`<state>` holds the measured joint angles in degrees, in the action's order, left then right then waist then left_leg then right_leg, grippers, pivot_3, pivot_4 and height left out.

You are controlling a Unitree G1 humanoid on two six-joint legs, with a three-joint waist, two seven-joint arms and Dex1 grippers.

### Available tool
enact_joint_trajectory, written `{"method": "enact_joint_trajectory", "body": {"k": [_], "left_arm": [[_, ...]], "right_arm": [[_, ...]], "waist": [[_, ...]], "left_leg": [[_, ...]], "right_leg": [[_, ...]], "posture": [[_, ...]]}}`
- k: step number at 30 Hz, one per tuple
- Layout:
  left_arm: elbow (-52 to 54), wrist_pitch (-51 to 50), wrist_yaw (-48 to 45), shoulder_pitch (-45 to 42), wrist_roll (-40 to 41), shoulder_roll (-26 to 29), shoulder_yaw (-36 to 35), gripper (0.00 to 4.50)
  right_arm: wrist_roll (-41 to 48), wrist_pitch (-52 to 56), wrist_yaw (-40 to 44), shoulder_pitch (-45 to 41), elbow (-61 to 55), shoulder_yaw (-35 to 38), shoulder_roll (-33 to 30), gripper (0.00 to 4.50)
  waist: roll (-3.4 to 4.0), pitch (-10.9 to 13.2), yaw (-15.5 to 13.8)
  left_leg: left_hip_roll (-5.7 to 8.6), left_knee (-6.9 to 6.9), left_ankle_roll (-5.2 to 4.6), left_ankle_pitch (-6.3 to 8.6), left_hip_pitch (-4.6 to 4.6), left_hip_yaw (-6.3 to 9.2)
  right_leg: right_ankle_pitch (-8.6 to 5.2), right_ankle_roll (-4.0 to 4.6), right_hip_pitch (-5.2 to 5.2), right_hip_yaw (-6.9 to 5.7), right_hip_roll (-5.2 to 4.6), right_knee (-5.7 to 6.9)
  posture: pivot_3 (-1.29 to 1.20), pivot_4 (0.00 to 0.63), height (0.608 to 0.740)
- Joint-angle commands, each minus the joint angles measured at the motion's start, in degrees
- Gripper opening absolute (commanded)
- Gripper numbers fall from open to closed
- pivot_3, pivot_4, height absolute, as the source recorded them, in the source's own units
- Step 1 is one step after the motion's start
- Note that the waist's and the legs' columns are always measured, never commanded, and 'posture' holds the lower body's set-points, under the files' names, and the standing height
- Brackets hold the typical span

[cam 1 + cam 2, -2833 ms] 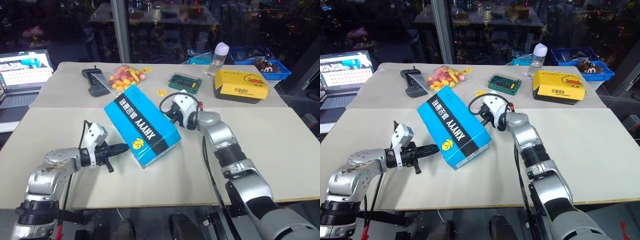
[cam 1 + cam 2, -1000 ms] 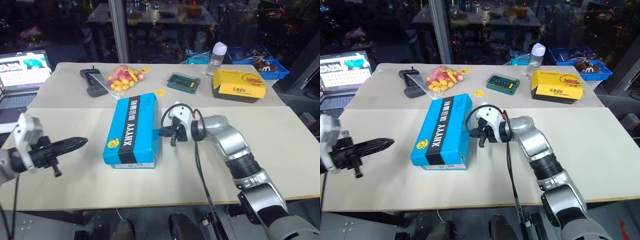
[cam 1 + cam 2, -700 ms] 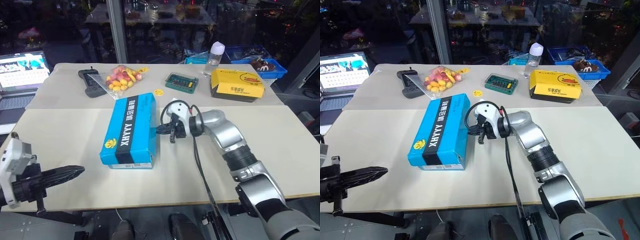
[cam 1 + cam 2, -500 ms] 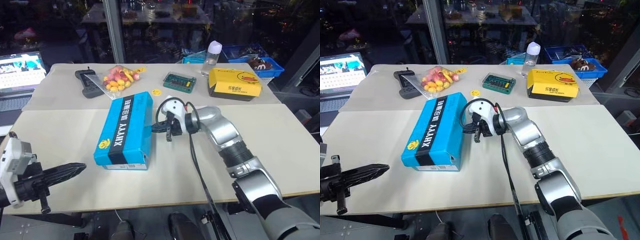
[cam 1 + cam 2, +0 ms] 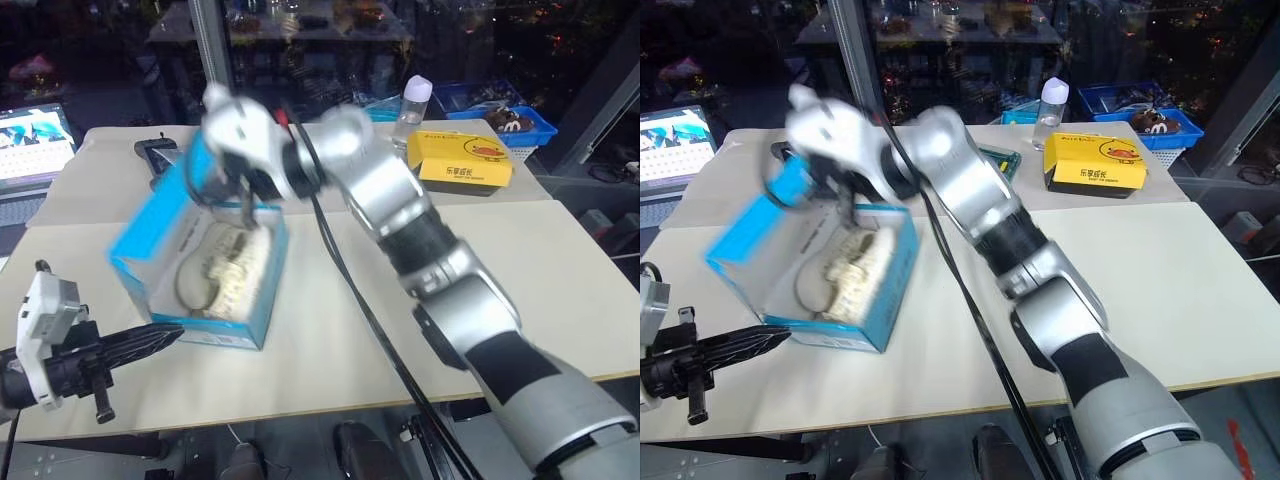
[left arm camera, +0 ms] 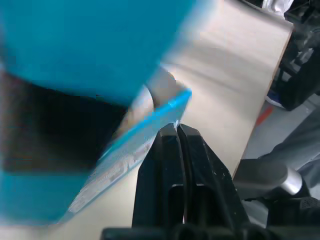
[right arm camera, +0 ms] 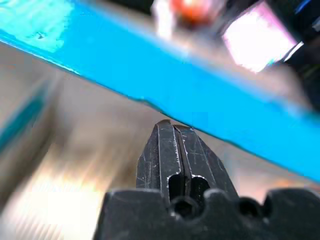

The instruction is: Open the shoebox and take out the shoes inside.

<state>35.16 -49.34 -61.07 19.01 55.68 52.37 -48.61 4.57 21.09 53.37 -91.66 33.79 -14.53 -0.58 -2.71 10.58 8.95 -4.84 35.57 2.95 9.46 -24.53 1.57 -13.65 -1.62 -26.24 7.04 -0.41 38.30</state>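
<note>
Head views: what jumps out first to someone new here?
The blue shoebox at table centre, its lid swung up on the robot's left side, with the cream shoes showing inside. The right pincer, shut, is pressed up against the lid's edge, the silver arm reaching across the box. The left pincer, shut, points at the box's near corner.

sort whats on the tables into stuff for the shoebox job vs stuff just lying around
For the job:
shoebox, lid swung up
shoes inside it
right hand, shut, at the lid
left hand, shut, at the box's near edge

Lying about:
yellow box
bottle
laptop
blue bin
</note>
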Motion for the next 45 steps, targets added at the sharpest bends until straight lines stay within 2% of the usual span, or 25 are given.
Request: {"method": "enact_joint_trajectory", "body": {"k": [1,4,9,15,18,20,23,27,31,33,37,41,45], "left_arm": [[1.1,-2.1,0.6,0.4,5.0,1.4,-4.5,0.07],[2.1,-2.4,2.6,0.4,6.5,1.2,-4.8,0.07],[2.7,-3.7,6.0,0.4,11.2,2.3,-9.3,0.07],[0.1,-3.7,6.5,3.0,8.9,3.2,-16.8,0.07],[-1.5,-2.8,5.8,3.3,7.3,3.7,-18.2,0.07],[-2.4,-1.8,5.0,2.7,6.0,4.5,-16.9,0.07],[-5.6,0.9,4.7,-0.7,3.2,6.4,-11.9,0.07],[-11.4,4.5,3.3,-7.6,0.3,9.1,-4.2,0.07],[-17.5,8.2,0.3,-12.5,-3.7,9.9,2.7,0.07],[-21.0,10.1,-1.2,-15.1,-5.8,10.0,6.2,0.07],[-26.4,13.0,-4.3,-20.2,-8.7,10.2,12.4,0.00],[-31.8,15.9,-6.9,-25.2,-11.7,10.0,17.4,0.00],[-34.5,17.2,-9.0,-27.6,-13.3,9.9,19.3,0.00]], "right_arm": [[1.4,-6.1,-6.2,-5.9,9.0,4.0,6.4,0.00],[-1.3,-10.9,-7.9,-6.4,17.0,2.7,10.2,0.00],[-4.4,-16.3,-9.6,-6.3,27.5,0.9,13.2,0.00],[-3.9,-17.1,-7.6,-5.5,28.8,2.2,10.6,0.00],[-3.8,-16.0,-5.6,-3.8,26.2,2.5,9.0,0.00],[-3.3,-14.1,-3.9,-1.9,23.1,2.7,8.0,0.00],[-2.0,-8.1,-0.2,4.3,12.1,2.2,5.0,0.00],[0.2,6.2,6.3,16.7,-12.7,-0.1,-3.5,0.00],[0.9,17.1,9.5,23.6,-29.0,-3.6,-11.5,0.00],[0.6,20.7,9.7,25.4,-33.3,-5.1,-13.9,0.00],[0.1,24.9,7.5,26.8,-37.0,-6.8,-15.6,1.04],[-0.8,27.2,4.4,26.6,-37.5,-8.5,-14.7,2.57],[-1.7,27.9,0.9,25.6,-36.0,-10.9,-11.5,3.86]], "waist": [[0.06,0.0,0.0],[-0.22,-0.1,0.0],[-0.33,-0.1,-0.6],[-0.32,-0.1,0.0],[-0.33,-0.1,0.1],[-0.33,-0.1,-0.1],[-0.32,-0.1,-0.6],[-0.34,-0.1,-2.3],[-0.38,-0.2,-2.7],[-0.31,-0.1,-2.5],[-0.27,-0.1,-1.9],[-0.28,-0.1,-1.9],[-0.28,-0.1,-1.8]], "left_leg": [[0.00,-0.05,0.00,0.00,0.00,0.01],[0.00,-0.42,0.00,0.00,0.25,0.00],[0.03,-0.30,0.04,-0.02,-0.16,0.06],[-0.01,-0.50,0.03,-0.02,-0.14,0.10],[-0.02,-0.67,0.03,-0.02,-0.07,0.11],[-0.02,-0.68,0.03,-0.02,-0.09,0.15],[0.00,-0.61,0.03,-0.02,-0.12,0.17],[0.00,-0.51,0.10,-0.06,-0.13,0.22],[0.01,-0.51,0.26,-0.16,-0.12,0.16],[0.00,-0.56,0.30,-0.18,-0.03,0.11],[-0.02,-0.63,0.29,-0.19,0.25,0.10],[0.00,-0.54,0.44,-0.29,0.29,0.10],[0.01,-0.43,0.47,-0.30,0.26,0.08]], "right_leg": [[-0.02,0.03,0.01,-0.02,-0.02,-0.07],[-0.10,0.12,0.15,-0.04,-0.04,-0.23],[-0.03,0.19,0.03,-0.17,-0.19,-0.30],[-0.05,0.37,-0.05,-0.27,-0.13,-0.25],[-0.09,0.47,-0.05,-0.29,-0.09,-0.22],[-0.10,0.49,-0.05,-0.33,-0.10,-0.21],[-0.10,0.48,0.00,-0.33,-0.11,-0.21],[-0.09,0.44,0.06,-0.38,-0.12,-0.21],[-0.07,0.38,0.03,-0.32,-0.13,-0.18],[-0.08,0.36,-0.01,-0.30,-0.12,-0.07],[-0.29,0.24,-0.03,-0.20,0.02,0.33],[-0.29,0.23,-0.04,-0.16,0.03,0.51],[-0.26,0.18,-0.04,-0.11,0.02,0.51]], "posture": [[0.00,0.150,0.726],[0.00,0.150,0.726],[0.00,0.150,0.726],[0.00,0.150,0.726],[0.00,0.150,0.726],[0.00,0.150,0.726],[0.00,0.150,0.726],[0.00,0.150,0.726],[0.00,0.150,0.726],[0.00,0.150,0.726],[0.00,0.150,0.726],[0.00,0.150,0.726],[0.00,0.150,0.726]]}}
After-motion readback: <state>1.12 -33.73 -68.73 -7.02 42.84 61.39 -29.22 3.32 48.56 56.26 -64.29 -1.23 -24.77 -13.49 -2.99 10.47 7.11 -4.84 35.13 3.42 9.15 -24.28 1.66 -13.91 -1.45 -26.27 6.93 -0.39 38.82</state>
